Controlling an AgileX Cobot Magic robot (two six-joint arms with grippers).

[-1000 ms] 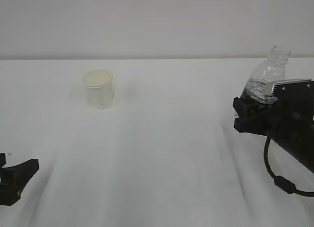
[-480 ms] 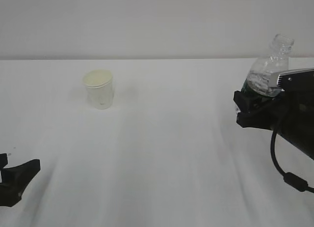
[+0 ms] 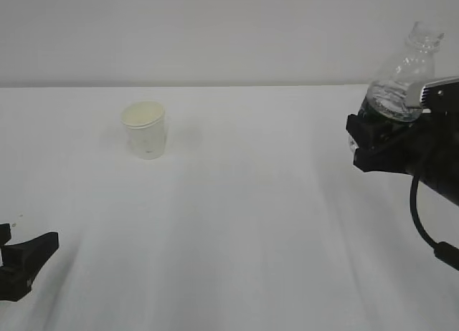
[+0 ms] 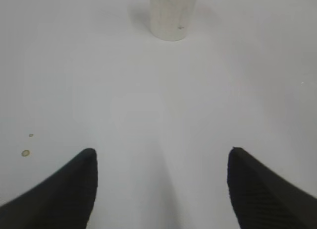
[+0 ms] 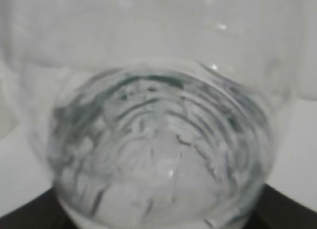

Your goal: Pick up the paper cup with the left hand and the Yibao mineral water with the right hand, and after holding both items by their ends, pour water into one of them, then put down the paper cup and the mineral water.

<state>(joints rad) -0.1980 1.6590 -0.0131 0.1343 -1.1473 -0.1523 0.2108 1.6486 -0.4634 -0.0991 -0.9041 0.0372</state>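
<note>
The white paper cup (image 3: 145,130) stands upright on the table at the back left; in the left wrist view the paper cup (image 4: 173,16) sits far ahead at the top edge. My left gripper (image 3: 21,263) rests low at the front left, open and empty, well short of the cup, with its black fingertips (image 4: 69,189) spread wide. My right gripper (image 3: 369,141) is raised at the right, shut on the lower part of the Yibao mineral water (image 3: 401,77). The clear bottle leans with its capless mouth up and to the right. Its ribbed body (image 5: 163,149) fills the right wrist view.
The white table (image 3: 251,223) stretches between the two arms. A few small specks (image 4: 25,152) lie on it near my left gripper. A black cable (image 3: 427,231) loops below the right arm. The pale wall (image 3: 229,30) closes the back.
My right gripper has risen and drifted slightly right with the bottle in it. The cup and the left gripper have not moved.
</note>
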